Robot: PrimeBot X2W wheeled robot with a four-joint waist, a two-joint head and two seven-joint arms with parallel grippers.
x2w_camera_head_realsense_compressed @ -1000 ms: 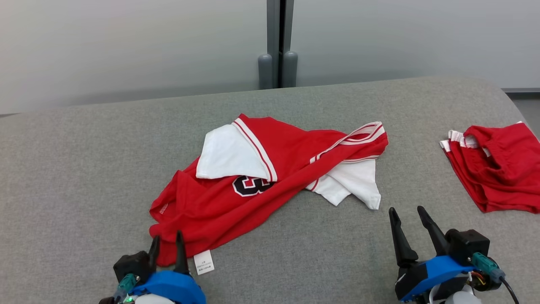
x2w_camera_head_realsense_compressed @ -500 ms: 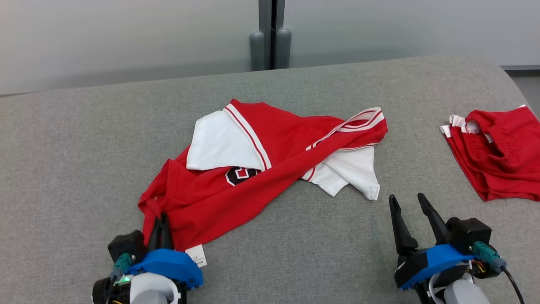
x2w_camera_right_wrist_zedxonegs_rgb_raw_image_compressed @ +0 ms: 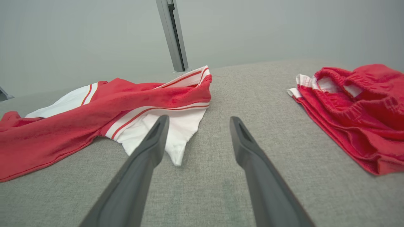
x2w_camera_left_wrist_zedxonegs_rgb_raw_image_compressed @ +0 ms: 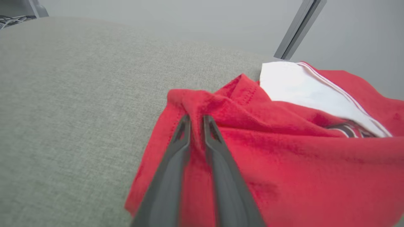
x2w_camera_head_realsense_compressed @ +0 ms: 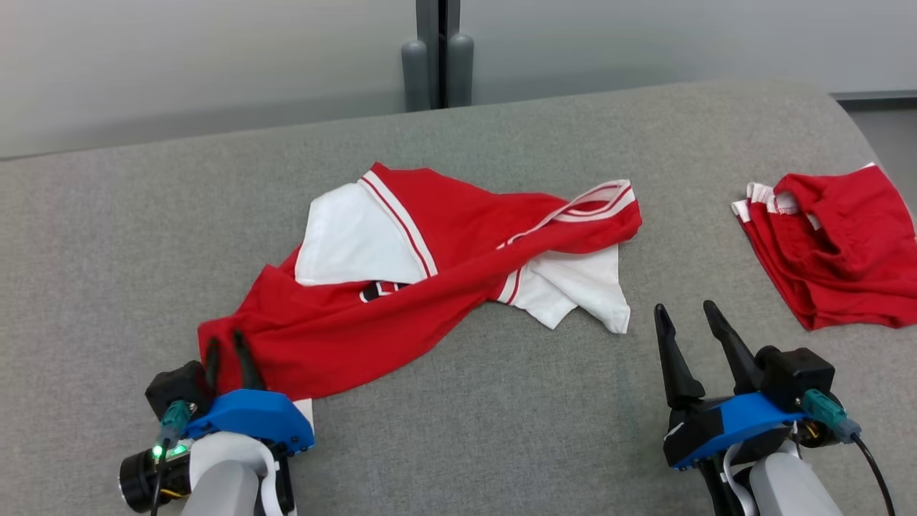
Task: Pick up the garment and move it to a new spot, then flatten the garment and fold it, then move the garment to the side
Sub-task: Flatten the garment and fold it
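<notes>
Left gripper [x2w_camera_head_realsense_compressed: 224, 340] opening at corner of red jersey [x2w_camera_head_realsense_compressed: 458, 229].
Right gripper [x2w_camera_head_realsense_compressed: 684, 307] spread wide, empty, near white flap [x2w_camera_head_realsense_compressed: 580, 287]; red shorts [x2w_camera_head_realsense_compressed: 838, 244] well apart.

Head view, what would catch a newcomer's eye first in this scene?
The crumpled red and white jersey in the middle of the grey cushion stands out most, with the left claw opening at its near-left corner. A second red garment lies bunched at the far right, apart from the jersey. The right claw is open, in front of the gap between them.
</notes>
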